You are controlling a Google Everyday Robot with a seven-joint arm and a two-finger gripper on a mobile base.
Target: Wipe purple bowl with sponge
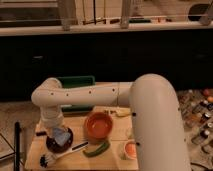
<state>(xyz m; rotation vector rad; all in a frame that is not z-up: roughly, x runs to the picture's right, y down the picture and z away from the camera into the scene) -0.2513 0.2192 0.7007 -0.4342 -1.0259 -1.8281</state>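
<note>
While our white arm is bending low over the counter [114,132], our claw [55,129] is hanging over the purple bowl [59,141] on the left, and the sponge [60,135] is at the claw's tip, above that bowl. We cannot tell how the claw stands. Beside the bowl, the orange bowl [99,125] is showing only its own glaze, and the white cup [130,149] is getting partly covered by our arm.

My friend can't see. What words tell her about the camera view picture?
The robot's gripper hangs over the purple bowl, with the sponge at the gripper's tip. An orange bowl and a brush lie nearby on the wooden table.
</note>
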